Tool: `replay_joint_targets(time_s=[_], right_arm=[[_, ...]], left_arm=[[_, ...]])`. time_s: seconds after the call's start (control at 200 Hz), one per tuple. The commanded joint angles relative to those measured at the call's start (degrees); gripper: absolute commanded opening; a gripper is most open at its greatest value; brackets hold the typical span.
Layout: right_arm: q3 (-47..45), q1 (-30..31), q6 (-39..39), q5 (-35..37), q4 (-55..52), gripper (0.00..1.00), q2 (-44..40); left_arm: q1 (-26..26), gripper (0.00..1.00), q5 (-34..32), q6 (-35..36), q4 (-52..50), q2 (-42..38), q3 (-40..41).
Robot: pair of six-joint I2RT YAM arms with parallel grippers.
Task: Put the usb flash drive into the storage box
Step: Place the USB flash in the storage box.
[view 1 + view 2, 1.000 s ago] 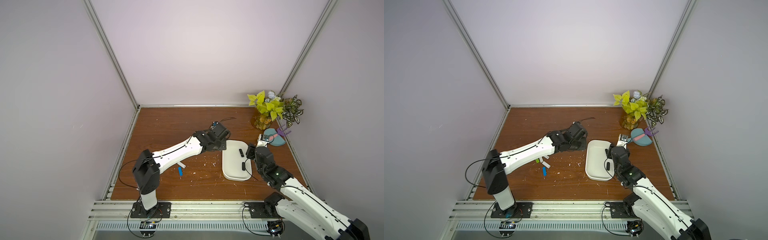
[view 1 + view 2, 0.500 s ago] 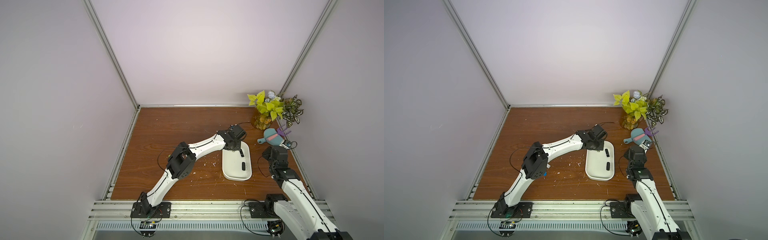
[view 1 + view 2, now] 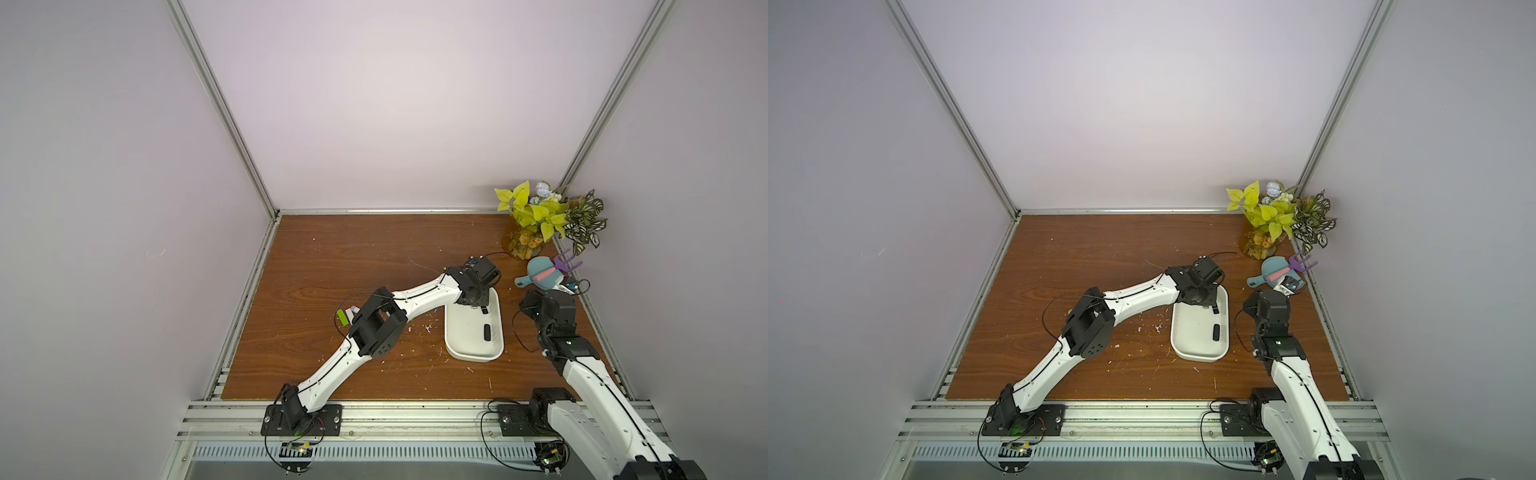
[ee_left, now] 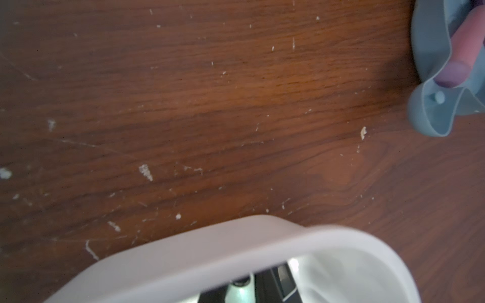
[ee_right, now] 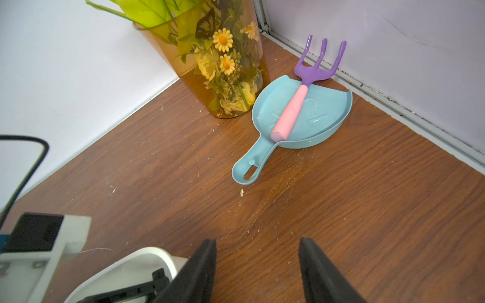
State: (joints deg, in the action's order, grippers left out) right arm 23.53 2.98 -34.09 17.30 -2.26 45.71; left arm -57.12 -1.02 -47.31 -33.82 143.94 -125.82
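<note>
Tabletop [image 3: 353,249] bears the storage box [image 3: 465,338] holding a black usb flash drive [image 3: 487,331].

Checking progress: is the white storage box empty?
Not empty: a small black stick lies on the storage box floor in both top views.

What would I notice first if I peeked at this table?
Probably the bright yellow-green plant in its amber vase in the far right corner. Beside it lies a teal dustpan with a pink-and-purple rake on it, and nearer the middle sits the white storage box with small black sticks inside.
</note>
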Motion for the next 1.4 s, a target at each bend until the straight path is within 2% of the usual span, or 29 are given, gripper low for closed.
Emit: replay_joint_targets(time_s=[0.0,0.455,0.766,0.921,1.156,1.221,1.291,1.396], right_arm=[[0.16,-0.25,-0.55,-1.92,2.60,0.57,0.52],[-0.50,-0.26,-0.72,-4.64,3.64,0.56,1.36],[-0.84,-0.27,-0.81,-5.25,3.76,0.56,1.35],[-0.83,-0.33,-0.81,-5.30,3.76,0.56,1.57],[-0.86,-0.26,-0.81,-5.51,3.74,0.56,1.44],[-0.75,-0.26,-0.72,-5.52,3.65,0.56,1.42],[-0.70,-0.26,-0.72,-5.56,3.71,0.56,1.44],[-0.61,-0.26,-0.86,-5.29,3.57,0.57,1.43]], left_arm=[[-0.36,0.00,0.92,0.16,-1.21,2.04,-1.52],[-0.83,0.00,4.85,1.86,-1.16,4.38,-3.87],[-0.62,0.00,-2.75,-0.39,-2.08,-1.61,2.64],[-0.62,0.00,-3.07,-0.94,-2.55,-2.37,4.00],[-0.64,0.00,-1.95,-0.85,-2.56,-0.28,1.93],[-0.57,0.06,-1.72,-0.77,-2.58,-0.24,1.82],[-0.53,0.17,-1.57,-0.77,-2.57,-0.24,2.02],[-0.53,0.25,-1.64,-0.99,-2.61,-0.35,2.38]])
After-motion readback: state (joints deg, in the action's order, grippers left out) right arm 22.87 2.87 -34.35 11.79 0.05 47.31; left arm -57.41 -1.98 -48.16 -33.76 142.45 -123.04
